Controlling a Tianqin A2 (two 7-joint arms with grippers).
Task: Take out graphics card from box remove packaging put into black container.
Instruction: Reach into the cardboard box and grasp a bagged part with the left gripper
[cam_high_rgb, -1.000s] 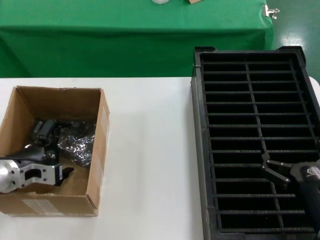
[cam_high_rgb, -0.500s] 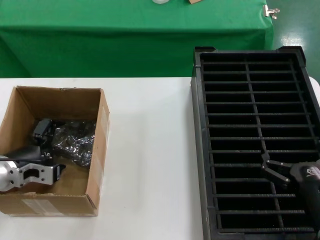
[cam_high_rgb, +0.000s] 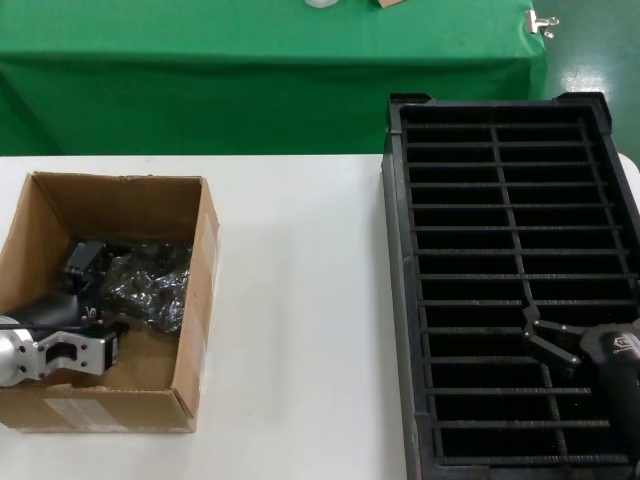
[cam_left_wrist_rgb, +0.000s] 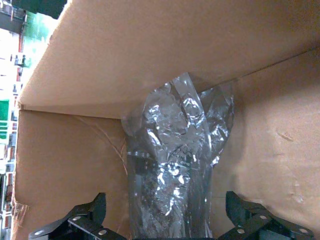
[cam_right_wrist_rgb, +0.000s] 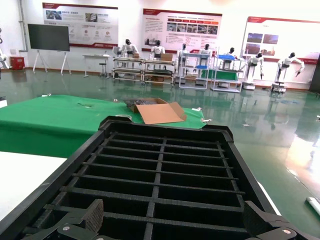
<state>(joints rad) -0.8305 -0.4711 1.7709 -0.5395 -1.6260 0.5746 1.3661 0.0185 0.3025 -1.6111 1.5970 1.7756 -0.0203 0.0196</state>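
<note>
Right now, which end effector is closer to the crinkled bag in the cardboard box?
Left. The left end effector is inside the box, open around the bag; the right end effector hovers over the black container.

1 box (cam_high_rgb: 190, 300), 1 packaging (cam_left_wrist_rgb: 172, 165), 1 black container (cam_high_rgb: 400, 300)

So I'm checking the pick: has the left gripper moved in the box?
Yes. The left gripper has drawn back toward the box's near-left corner.
</note>
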